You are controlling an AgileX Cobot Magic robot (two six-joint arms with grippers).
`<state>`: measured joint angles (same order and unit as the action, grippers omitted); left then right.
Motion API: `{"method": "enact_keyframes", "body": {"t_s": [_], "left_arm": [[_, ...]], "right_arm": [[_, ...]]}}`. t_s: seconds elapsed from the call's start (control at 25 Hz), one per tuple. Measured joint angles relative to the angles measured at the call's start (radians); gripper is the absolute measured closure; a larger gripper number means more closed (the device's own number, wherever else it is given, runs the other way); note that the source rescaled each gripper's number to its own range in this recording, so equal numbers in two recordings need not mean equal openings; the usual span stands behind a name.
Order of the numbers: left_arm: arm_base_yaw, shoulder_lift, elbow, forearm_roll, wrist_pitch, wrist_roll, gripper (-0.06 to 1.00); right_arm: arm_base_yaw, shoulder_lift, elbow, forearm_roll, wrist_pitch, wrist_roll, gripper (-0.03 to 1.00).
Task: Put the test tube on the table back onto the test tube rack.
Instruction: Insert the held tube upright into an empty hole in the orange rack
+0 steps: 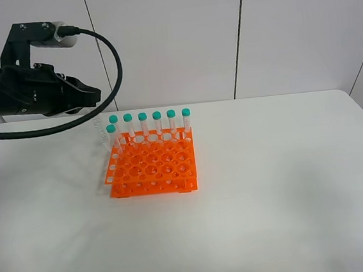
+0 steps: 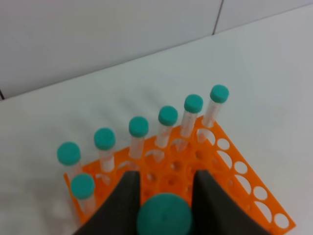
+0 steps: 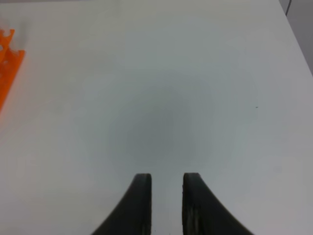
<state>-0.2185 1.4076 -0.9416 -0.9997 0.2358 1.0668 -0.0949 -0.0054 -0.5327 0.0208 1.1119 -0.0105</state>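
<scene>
At upper left of the high view, my left gripper (image 1: 95,98) is clamped on the tube (image 1: 99,131), which hangs upright just left of the rack (image 1: 153,171). Its teal cap (image 2: 164,220) sits between the fingers (image 2: 126,203). Seven other tubes (image 1: 157,122) stand in the rack. My right gripper (image 3: 166,196) is drawn together, empty, above bare table (image 3: 161,98).

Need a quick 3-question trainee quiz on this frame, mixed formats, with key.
1. True or false: the left gripper is shut on a test tube.
2. How many capped tubes stand in the test tube rack? A five, B seven, C nine.
3. Fill in: the right gripper, shut and empty, hangs over the ___.
Key: 1 true; 2 B; 3 table.
</scene>
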Motion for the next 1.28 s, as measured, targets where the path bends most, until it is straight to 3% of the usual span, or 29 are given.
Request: {"method": "enact_keyframes", "body": {"t_s": [0.36, 0.44, 0.6, 0.68, 0.96, 1.28], "left_arm": [[-0.058, 0.105, -0.045, 0.036, -0.092, -0.05, 0.93], [-0.063, 0.125, -0.057, 0.102, -0.105, -0.111, 0.93], [-0.063, 0.154, -0.085, 0.311, -0.12, -0.352, 0.93], [-0.064, 0.165, -0.103, 0.371, -0.123, -0.42, 0.93], [-0.087, 0.219, -0.134, 0.442, -0.144, -0.501, 0.93], [-0.091, 0.287, -0.175, 0.59, -0.192, -0.683, 0.93]], "right_arm": [[0.0, 0.0, 0.0, 0.0, 0.0, 0.0, 0.97], [0.0, 0.0, 0.0, 0.0, 0.0, 0.0, 0.97], [0.0, 0.0, 0.0, 0.0, 0.0, 0.0, 0.97], [0.0, 0.0, 0.0, 0.0, 0.0, 0.0, 0.97], [0.0, 0.0, 0.0, 0.0, 0.0, 0.0, 0.97], [0.0, 0.0, 0.0, 0.001, 0.0, 0.0, 0.97]]}}
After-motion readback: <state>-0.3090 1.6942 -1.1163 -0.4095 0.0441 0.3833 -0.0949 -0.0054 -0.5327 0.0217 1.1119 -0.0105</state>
